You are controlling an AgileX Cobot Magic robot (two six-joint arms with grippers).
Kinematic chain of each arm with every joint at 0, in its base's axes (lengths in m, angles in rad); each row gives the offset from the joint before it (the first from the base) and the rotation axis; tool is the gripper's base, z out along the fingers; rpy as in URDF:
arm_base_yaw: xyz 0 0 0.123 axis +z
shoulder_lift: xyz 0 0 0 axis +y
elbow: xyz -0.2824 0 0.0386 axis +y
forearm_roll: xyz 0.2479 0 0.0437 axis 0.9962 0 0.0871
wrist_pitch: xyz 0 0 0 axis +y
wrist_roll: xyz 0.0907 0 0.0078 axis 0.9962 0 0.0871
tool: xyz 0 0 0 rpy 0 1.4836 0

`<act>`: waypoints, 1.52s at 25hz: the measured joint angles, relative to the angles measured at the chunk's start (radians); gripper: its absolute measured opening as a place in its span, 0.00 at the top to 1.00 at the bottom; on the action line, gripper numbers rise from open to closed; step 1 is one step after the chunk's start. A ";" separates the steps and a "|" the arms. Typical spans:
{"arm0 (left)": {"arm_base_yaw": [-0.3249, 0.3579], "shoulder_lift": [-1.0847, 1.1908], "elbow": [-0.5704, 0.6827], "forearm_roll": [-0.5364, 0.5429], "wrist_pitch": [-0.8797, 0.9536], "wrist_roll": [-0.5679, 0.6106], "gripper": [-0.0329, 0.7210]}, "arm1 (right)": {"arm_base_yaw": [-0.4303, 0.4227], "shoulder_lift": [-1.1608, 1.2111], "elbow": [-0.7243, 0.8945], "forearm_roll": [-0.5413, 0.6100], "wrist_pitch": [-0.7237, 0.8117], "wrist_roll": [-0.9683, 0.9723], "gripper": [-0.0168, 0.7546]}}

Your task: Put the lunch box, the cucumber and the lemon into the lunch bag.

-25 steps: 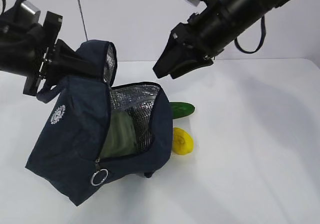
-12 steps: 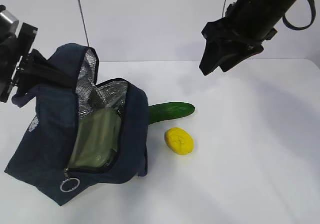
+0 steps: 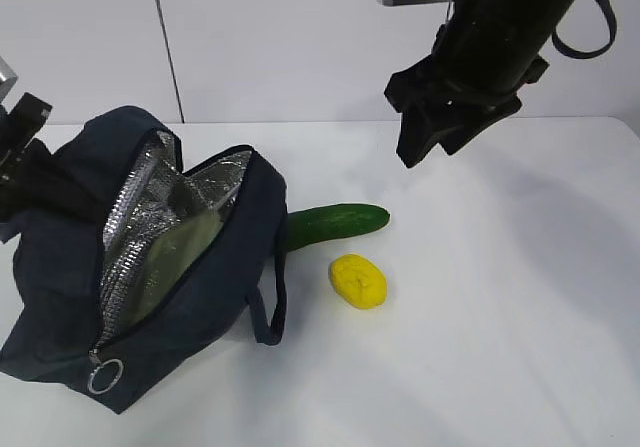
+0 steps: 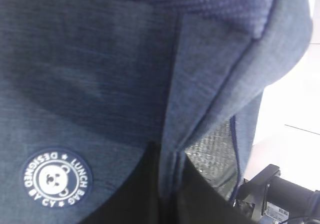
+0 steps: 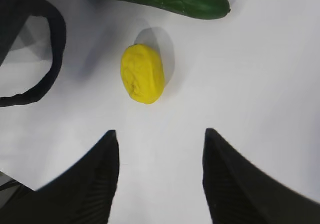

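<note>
Lemon (image 5: 142, 73) lies on the white table (image 3: 500, 297), ahead of my right gripper (image 5: 160, 176), whose fingers (image 5: 95, 179) stand apart and empty above it. Cucumber (image 3: 335, 221) lies just beyond the lemon, one end behind the bag (image 3: 60, 267). My left gripper (image 3: 25, 182) is clamped shut on the bag's fabric. Lunch box (image 3: 175, 257) sits inside the unzipped bag.
</note>
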 joint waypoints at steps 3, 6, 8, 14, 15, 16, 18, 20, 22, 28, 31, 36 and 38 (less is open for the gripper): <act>0.025 0.000 0.000 0.029 0.021 -0.010 0.96 | 0.003 0.019 0.000 -0.002 0.002 0.013 0.48; 0.048 0.000 0.000 0.045 0.035 -0.011 0.96 | 0.003 0.047 0.000 -0.002 0.002 0.025 0.48; 0.060 0.000 0.000 0.058 0.040 -0.012 0.96 | 0.006 0.063 0.000 0.001 0.002 0.027 0.48; 0.079 0.000 -0.002 0.113 0.042 -0.014 0.96 | 0.041 0.109 0.000 0.004 0.002 -0.037 0.48; 0.079 0.000 -0.002 0.125 0.042 -0.017 0.96 | 0.050 0.110 0.000 0.004 0.002 -0.050 0.48; 0.081 0.000 -0.002 0.138 0.042 -0.019 0.96 | 0.054 0.110 0.000 0.004 0.002 -0.060 0.48; 0.083 0.000 -0.002 0.172 0.042 -0.028 0.96 | 0.060 0.110 0.002 0.004 0.002 -0.082 0.48; 0.083 0.000 -0.002 0.200 0.042 -0.038 0.96 | 0.060 0.110 0.002 -0.004 0.002 -0.092 0.48; 0.083 0.000 -0.002 0.225 0.042 -0.042 0.96 | 0.060 0.110 0.002 -0.021 0.000 -0.141 0.48; 0.083 0.000 -0.002 0.309 0.043 -0.085 0.96 | 0.060 0.110 0.002 -0.041 -0.090 -0.422 0.48; 0.083 0.000 -0.002 0.311 0.043 -0.090 0.96 | 0.060 0.110 0.002 -0.041 -0.145 -0.553 0.48; 0.083 0.000 -0.002 0.314 0.043 -0.091 0.96 | 0.060 0.114 0.002 -0.009 -0.217 -0.864 0.48; 0.083 0.000 -0.002 0.315 0.043 -0.094 0.96 | 0.060 0.127 0.002 0.036 -0.237 -0.977 0.48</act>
